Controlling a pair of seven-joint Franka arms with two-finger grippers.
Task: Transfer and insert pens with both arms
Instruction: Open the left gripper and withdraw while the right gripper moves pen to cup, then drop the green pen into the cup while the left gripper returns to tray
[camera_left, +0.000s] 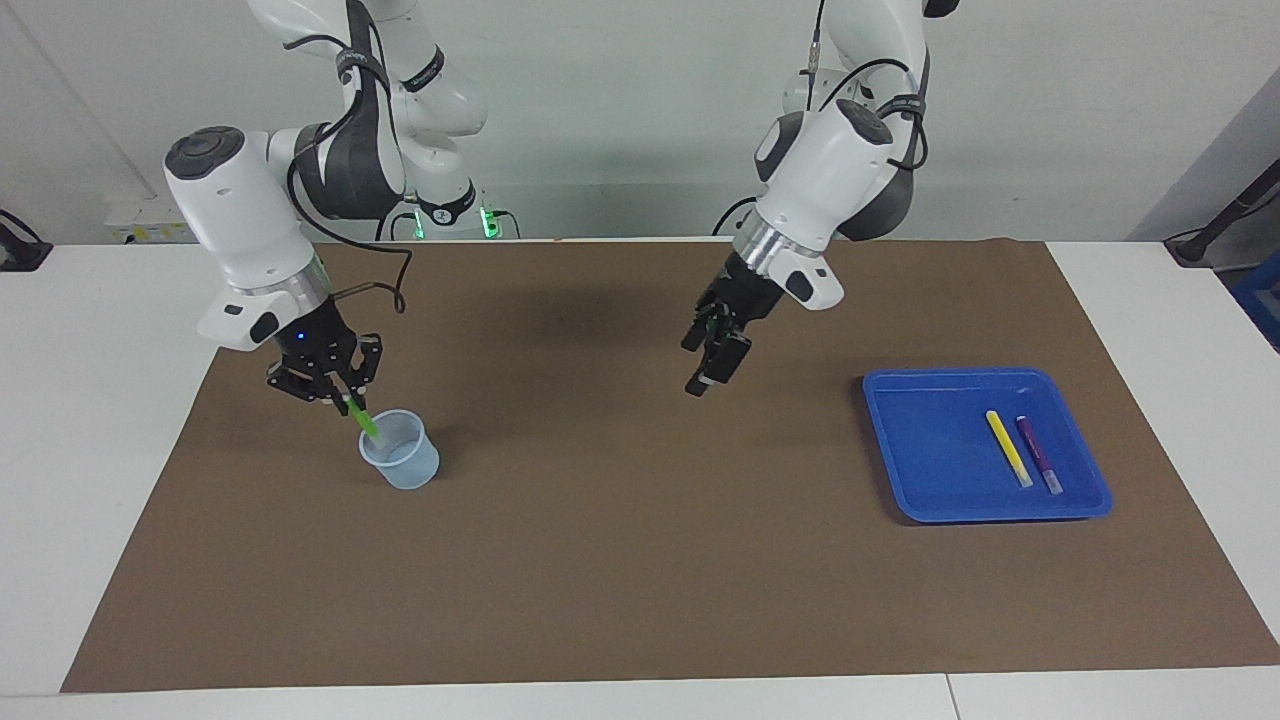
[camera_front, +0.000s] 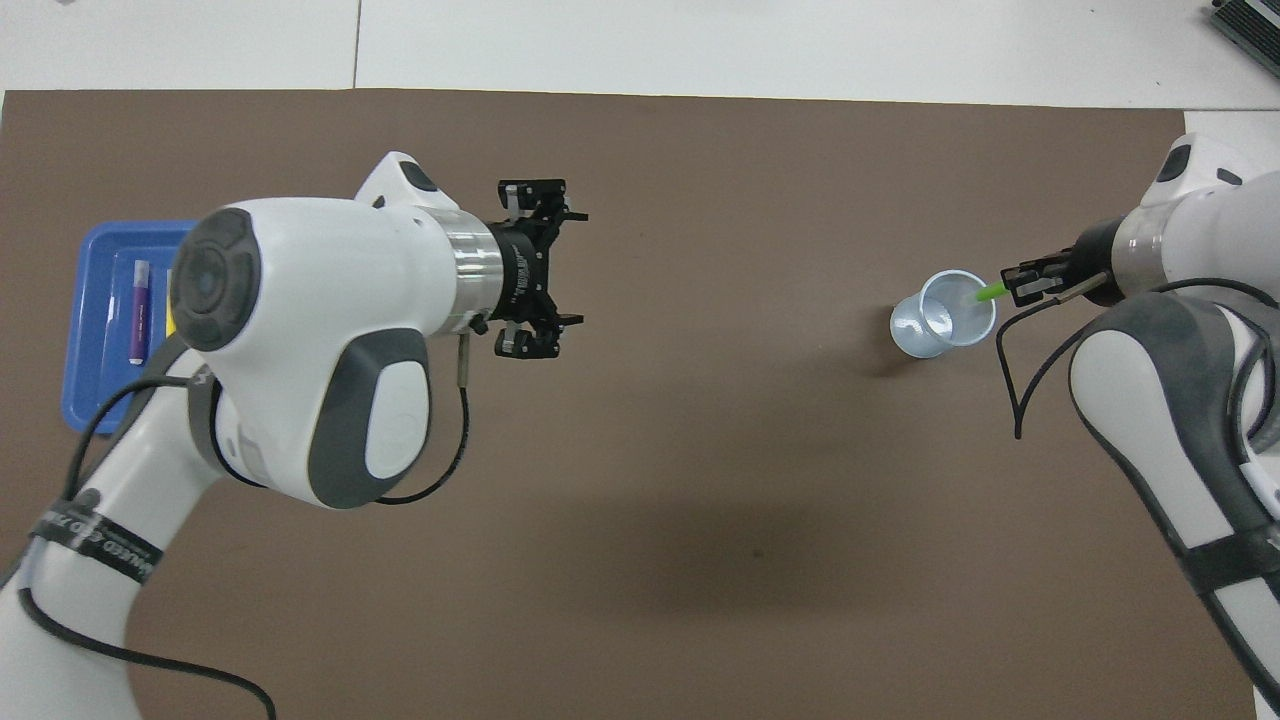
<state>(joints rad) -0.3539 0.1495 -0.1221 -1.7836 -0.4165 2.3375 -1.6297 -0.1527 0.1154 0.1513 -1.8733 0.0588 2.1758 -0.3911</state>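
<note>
My right gripper (camera_left: 345, 397) (camera_front: 1020, 283) is shut on the upper end of the green pen (camera_left: 366, 421) (camera_front: 990, 291). The pen slants down, and its lower end sits at the rim of the pale blue cup (camera_left: 402, 463) (camera_front: 943, 314), on the side nearer the robots. My left gripper (camera_left: 706, 375) (camera_front: 562, 268) hangs open and empty over the brown mat, between the cup and the tray. The yellow pen (camera_left: 1008, 448) and the purple pen (camera_left: 1038, 455) (camera_front: 137, 311) lie side by side in the blue tray (camera_left: 930, 450) (camera_front: 88, 330).
The brown mat (camera_left: 640, 560) covers most of the white table. The cup stands toward the right arm's end and the tray toward the left arm's end. In the overhead view the left arm hides much of the tray.
</note>
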